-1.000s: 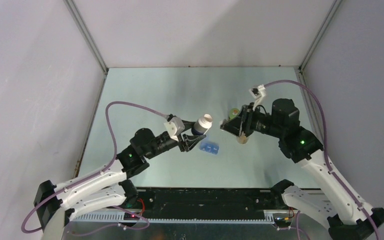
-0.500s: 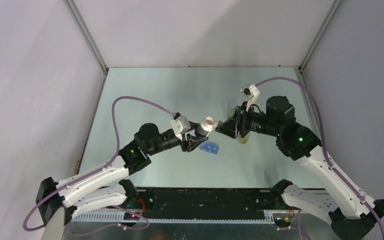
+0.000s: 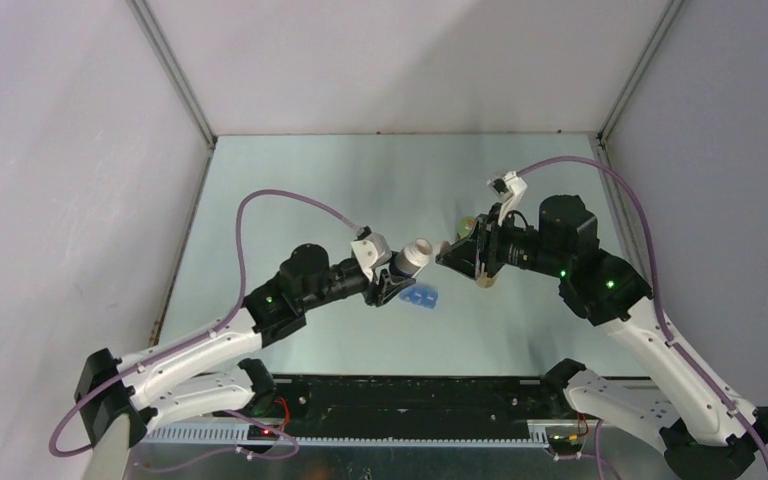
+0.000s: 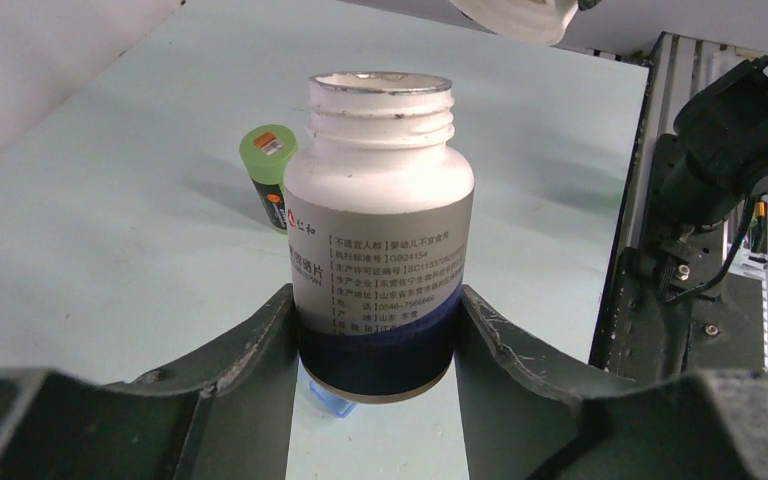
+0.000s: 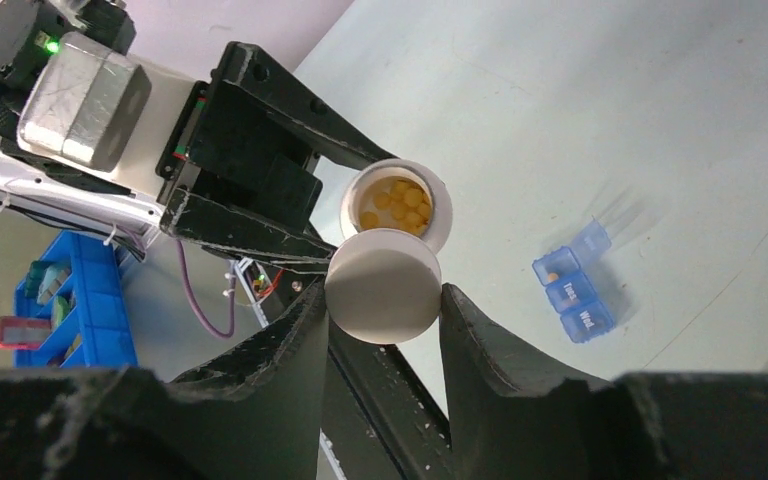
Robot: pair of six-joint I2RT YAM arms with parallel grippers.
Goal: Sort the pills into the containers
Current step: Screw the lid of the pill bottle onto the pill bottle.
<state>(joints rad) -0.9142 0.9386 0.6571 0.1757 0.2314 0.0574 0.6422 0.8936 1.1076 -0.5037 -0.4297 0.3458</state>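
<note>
Your left gripper (image 4: 378,305) clamps the open pill bottle (image 4: 380,190). Your right gripper (image 5: 385,305) pinches a white cap (image 5: 382,280) at its mouth. The blue organizer (image 5: 572,283) lies beneath, and a green-capped bottle (image 4: 265,170) lies farther off.

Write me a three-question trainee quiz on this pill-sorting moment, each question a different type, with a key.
1. True or false: the pill bottle gripped by the left hand has its cap screwed on.
2. Multiple choice: what is the right hand holding? A) the white cap B) a single loose pill C) nothing
3. Fill in: seen from the right wrist, the pills inside the bottle are ____ in colour.

Key: 1 false, its threaded mouth is open; 2 A; 3 yellow.
</note>
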